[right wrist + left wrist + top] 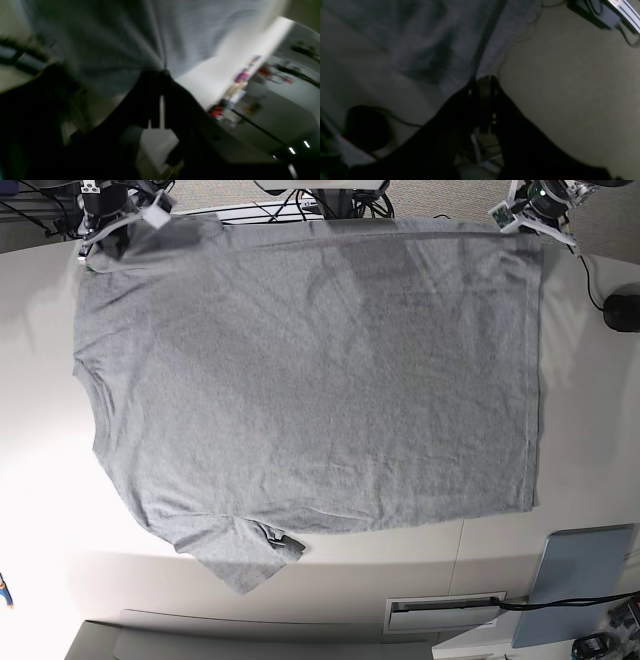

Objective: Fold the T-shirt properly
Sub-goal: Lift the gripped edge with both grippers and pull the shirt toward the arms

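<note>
Plainly unlettered T-shirt [310,380], each claw, left [483,80] and right [163,71], clamped on its cloth.

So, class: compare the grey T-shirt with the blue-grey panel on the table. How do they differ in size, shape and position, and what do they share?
The T-shirt is large, covering most of the table; the panel is small. The T-shirt is soft, creased cloth with sleeves; the panel is a flat, stiff-looking rectangle. The T-shirt has both top corners pinched by pincers; the panel lies untouched at a corner. Both are greyish and spread flat.
</note>
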